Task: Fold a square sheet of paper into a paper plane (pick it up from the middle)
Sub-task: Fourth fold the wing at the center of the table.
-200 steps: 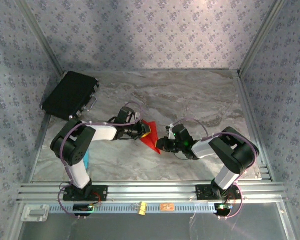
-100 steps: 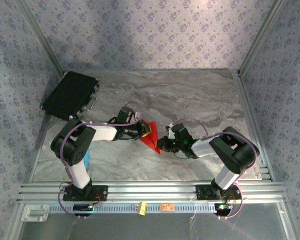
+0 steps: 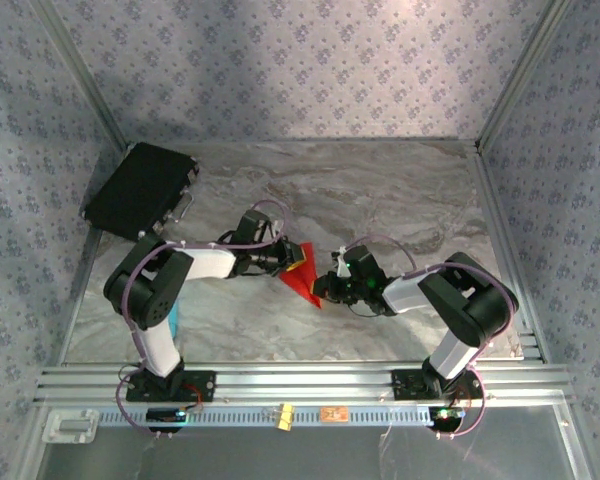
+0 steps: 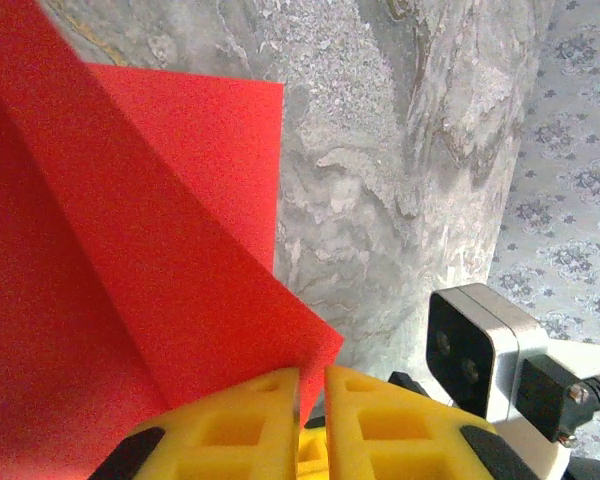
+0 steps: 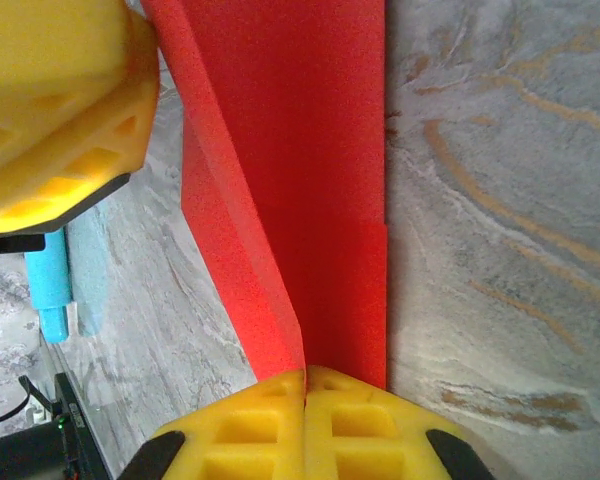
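Left wrist: red paper sheet (image 4: 130,260) is clamped by right gripper (image 5: 305,385) only (closed on it); edges are best held aligned.

black case (image 3: 140,190), blue tool (image 5: 50,280), marble table (image 3: 400,190)

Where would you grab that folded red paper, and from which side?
At a free edge beside a crease, from the side, a finger on each face: the red paper sheet is thin, and folds stiffen it there. The right gripper pinches it so.
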Available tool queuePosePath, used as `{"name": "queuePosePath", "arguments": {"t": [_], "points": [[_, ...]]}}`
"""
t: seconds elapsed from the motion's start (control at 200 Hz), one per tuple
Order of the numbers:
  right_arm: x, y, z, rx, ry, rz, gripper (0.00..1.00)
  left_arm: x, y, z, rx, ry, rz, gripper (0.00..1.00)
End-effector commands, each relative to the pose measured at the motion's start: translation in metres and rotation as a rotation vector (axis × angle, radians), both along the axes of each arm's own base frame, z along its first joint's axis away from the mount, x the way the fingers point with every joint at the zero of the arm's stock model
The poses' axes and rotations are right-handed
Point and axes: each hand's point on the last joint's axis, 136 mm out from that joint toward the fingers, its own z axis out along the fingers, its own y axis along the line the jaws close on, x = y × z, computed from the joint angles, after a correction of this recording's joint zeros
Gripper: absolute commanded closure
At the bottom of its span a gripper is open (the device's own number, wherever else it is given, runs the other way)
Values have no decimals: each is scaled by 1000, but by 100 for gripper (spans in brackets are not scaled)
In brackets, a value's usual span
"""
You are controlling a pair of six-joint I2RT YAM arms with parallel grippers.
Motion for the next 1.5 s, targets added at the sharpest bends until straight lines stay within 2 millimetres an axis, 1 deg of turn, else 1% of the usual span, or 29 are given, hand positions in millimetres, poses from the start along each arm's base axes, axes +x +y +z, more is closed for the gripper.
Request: {"name": "queuePosePath", "arguments": {"t": [0.0,0.125,0.52,0.685,0.785,1.109,1.349,1.494], "points": [[-13,-15,-31,-89,113,-26,95,3,-9,1,-26,-12,-34,85],[-13,-15,-33,-92,117,-27,94,4,-10,-5,-14,-1,-45,85],[-14,-18,-36,-103,122,-34,93,4,-13,-13,-6,15,-61,84],[-15,-17,-36,-106,122,-32,93,1,-10,-22,38,22,-70,84],[-16,-18,-37,-109,126,-32,93,2,-11,-22,36,19,-71,84],[-16,-19,-37,-111,126,-30,93,-1,-13,-31,49,41,-95,84],[-17,-20,-38,-118,138,-34,93,-4,-10,-40,79,62,-101,84],[-15,-16,-28,-94,123,-36,90,-9,-8,-48,90,89,-109,85]]}}
